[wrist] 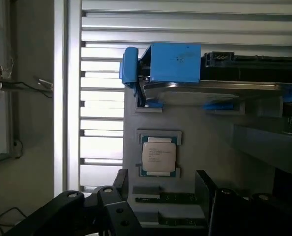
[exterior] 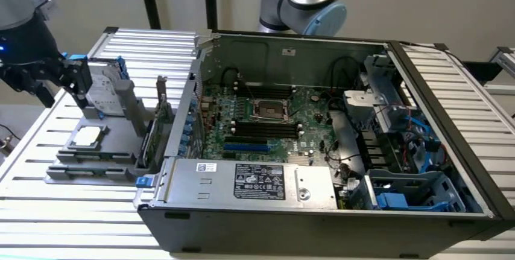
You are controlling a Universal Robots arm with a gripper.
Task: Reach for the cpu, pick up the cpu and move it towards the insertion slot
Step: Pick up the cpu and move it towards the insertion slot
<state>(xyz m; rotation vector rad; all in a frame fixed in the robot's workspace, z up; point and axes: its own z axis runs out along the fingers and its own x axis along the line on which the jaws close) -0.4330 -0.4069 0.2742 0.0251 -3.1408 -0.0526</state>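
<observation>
The cpu (exterior: 88,136) is a small square chip with a silvery top. It lies flat in a recess of the grey holder (exterior: 76,163) on the slatted table, outside the computer case. In the wrist view the cpu (wrist: 158,156) lies just beyond the two dark fingertips. My gripper (exterior: 63,94) hangs above the holder's far end, higher than the chip, open and holding nothing. In the wrist view the gripper (wrist: 163,189) has its jaws spread wider than the chip. The insertion slot (exterior: 269,109) is the metal-framed square socket on the motherboard inside the open case.
A silver hard drive with blue rails (exterior: 105,91) stands on the holder right beside my gripper. The case's left wall (exterior: 189,109) rises between the holder and the motherboard. Black memory slots (exterior: 266,130) lie next to the socket. A second arm's base (exterior: 306,0) stands behind the case.
</observation>
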